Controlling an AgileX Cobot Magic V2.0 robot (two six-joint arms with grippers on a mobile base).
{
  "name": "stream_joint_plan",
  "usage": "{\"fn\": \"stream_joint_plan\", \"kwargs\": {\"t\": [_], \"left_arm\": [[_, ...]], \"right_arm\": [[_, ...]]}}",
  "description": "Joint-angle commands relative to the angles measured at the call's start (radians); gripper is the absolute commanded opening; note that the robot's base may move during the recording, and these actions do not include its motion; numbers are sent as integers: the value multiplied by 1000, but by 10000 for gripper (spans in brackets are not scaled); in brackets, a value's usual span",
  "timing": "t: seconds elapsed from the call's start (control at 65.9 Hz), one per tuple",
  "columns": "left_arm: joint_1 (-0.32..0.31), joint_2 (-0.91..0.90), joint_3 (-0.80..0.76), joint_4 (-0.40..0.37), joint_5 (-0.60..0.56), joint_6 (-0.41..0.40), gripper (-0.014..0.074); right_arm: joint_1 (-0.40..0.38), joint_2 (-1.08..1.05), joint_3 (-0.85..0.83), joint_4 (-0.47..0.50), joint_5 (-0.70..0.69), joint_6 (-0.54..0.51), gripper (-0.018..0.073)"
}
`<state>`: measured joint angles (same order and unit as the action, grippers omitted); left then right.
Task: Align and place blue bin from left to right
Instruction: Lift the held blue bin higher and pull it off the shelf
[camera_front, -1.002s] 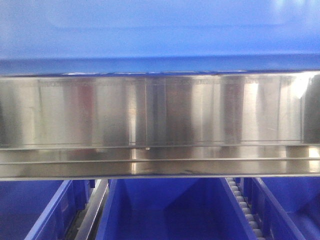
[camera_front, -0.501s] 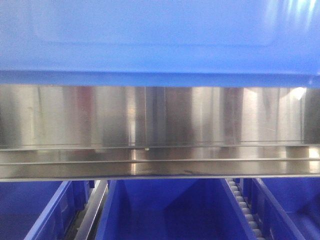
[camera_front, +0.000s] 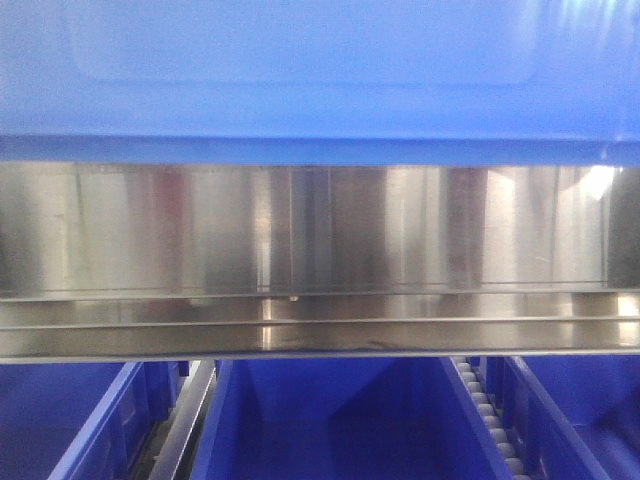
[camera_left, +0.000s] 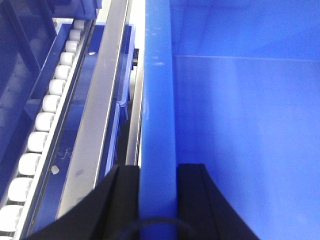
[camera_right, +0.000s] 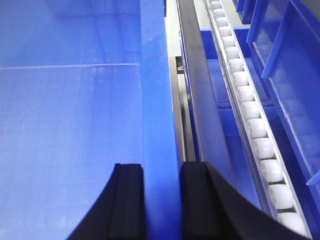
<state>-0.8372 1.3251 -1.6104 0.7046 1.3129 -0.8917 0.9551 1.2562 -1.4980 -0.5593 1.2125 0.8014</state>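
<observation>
- Our left hand (camera_left: 158, 172) and right hand (camera_right: 161, 170) each pinch a side rim of the large mid-blue plastic bin (camera_front: 320, 80), above the brushed steel rail (camera_front: 320, 230).
- We move both sides evenly (no twisting), square to that rail.

No text, label, brand, number or sign can be read in any view. The blue bin (camera_front: 320, 70) at 12 o'clock in the front view shows only a plain moulded wall, and the steel rail (camera_front: 320, 235) at the centre carries only reflections. In both wrist views the bin's rim and the roller tracks (camera_right: 252, 125) are unmarked too.
</observation>
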Motion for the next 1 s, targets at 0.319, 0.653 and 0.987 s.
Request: {"fn": "stream_joint_plan", "kwargs": {"t": [0.319, 0.653, 0.987], "left_arm": [[-18, -11, 4, 30, -92, -2, -111], [-18, -11, 4, 30, -92, -2, -111], [-18, -11, 4, 67, -92, -2, -111]], "right_arm": [[6, -11, -8, -16, -129, 9, -71], [6, -11, -8, -16, -129, 9, -71], [6, -11, -8, -16, -129, 9, -71]]}}
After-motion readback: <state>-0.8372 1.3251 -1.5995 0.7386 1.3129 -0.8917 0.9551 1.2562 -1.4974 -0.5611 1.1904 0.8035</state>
